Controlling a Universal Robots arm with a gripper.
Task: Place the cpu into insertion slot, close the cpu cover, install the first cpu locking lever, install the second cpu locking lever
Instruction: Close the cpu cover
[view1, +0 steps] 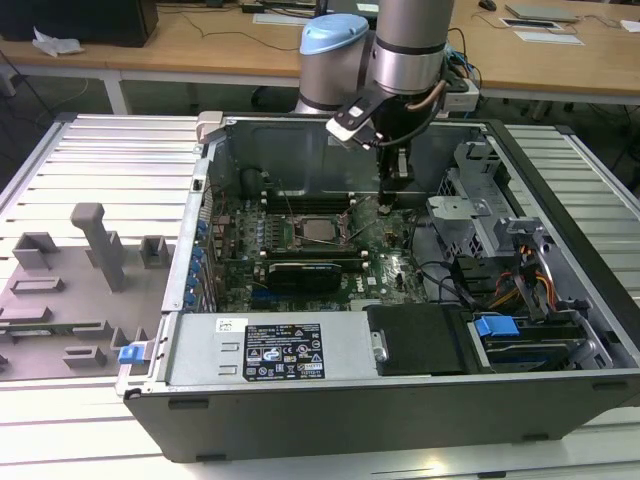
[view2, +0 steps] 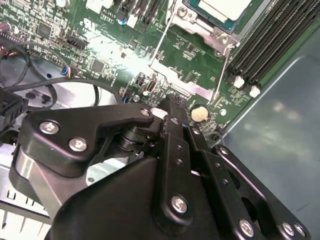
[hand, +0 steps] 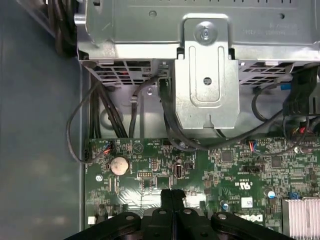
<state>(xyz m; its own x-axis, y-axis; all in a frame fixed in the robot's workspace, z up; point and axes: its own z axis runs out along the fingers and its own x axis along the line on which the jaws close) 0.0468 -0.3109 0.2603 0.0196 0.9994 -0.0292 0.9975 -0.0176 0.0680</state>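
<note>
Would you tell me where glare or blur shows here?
Second wrist view: glare whitens the green motherboard beside the black gripper, and the grey case wall is soft; first wrist view: glare streaks the board at the gripper's tip; exterior view: evenly lit.

The cpu (view1: 322, 231) lies in the insertion slot (view1: 304, 240), end effector (view1: 388, 205) at the exterior view's right.

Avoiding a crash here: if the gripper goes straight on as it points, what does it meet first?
Most likely the green motherboard, at small components near the coin cell battery. The shut gripper points at it; the gap is hard to judge.
</note>
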